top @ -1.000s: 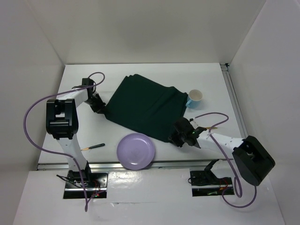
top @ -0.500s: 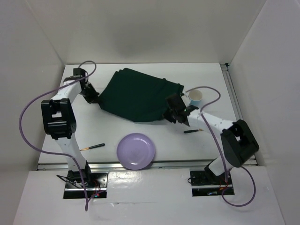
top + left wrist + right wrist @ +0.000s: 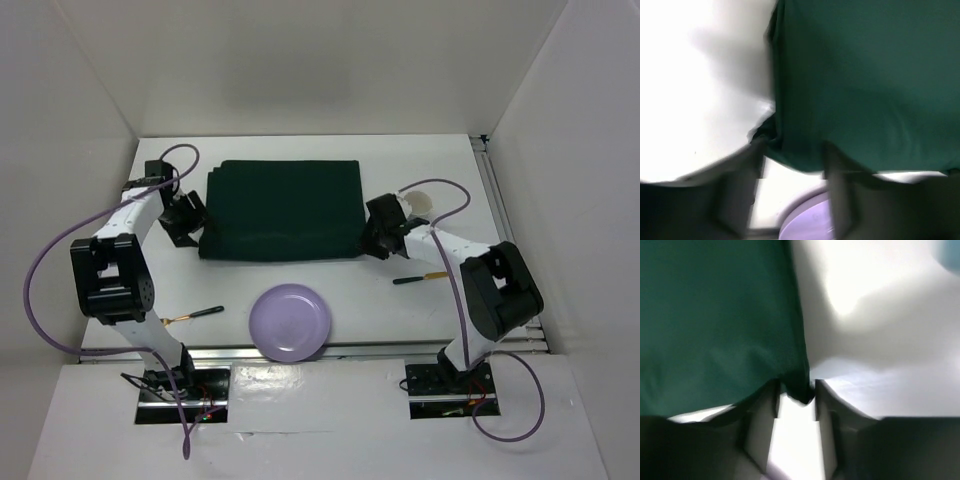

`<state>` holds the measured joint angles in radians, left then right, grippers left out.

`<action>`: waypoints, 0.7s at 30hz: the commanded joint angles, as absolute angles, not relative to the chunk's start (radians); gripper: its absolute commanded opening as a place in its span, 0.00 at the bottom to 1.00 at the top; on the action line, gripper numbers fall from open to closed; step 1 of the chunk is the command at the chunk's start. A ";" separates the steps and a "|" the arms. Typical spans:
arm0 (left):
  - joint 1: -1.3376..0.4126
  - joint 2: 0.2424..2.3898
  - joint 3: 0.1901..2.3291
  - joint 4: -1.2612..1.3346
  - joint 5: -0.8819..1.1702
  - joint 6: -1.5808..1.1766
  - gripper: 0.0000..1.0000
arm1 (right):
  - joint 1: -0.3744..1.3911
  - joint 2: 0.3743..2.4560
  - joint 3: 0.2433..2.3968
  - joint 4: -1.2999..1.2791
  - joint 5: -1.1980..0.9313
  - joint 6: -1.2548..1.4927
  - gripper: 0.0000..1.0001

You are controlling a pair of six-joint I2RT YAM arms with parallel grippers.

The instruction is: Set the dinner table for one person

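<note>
Where the white tabletop (image 3: 430, 160) spans the scene, it carries one dark green mat (image 3: 283, 210), one purple plate (image 3: 290, 322), one cup (image 3: 420, 203) and two utensils, the left utensil (image 3: 200, 313) and the right utensil (image 3: 420, 278). The left end effector (image 3: 197, 225) stands wide, a mat corner loose between its fingers. The right end effector (image 3: 368, 240) is narrow around another corner; I cannot tell whether it grips.

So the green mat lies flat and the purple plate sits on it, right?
No: the purple plate sits on the bare table, near its front edge and apart from the green mat, as the top external view shows. The mat does not lie fully flat either.
</note>
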<state>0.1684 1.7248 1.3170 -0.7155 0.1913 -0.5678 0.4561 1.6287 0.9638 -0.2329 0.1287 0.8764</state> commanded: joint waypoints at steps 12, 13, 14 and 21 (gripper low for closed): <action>0.156 1.845 1.591 -0.816 0.043 -0.531 0.64 | 0.532 1.581 1.192 -0.420 0.253 0.686 0.54; 0.156 1.859 1.603 -0.816 0.043 -0.531 0.56 | 0.532 1.594 1.209 -0.411 0.253 0.652 0.46; 0.156 1.893 1.627 -0.816 0.043 -0.531 0.38 | 0.532 1.627 1.247 -0.402 0.239 0.632 0.35; 0.135 2.034 1.666 -0.816 0.124 -0.540 0.00 | 0.532 1.975 1.581 -0.514 0.123 0.508 0.00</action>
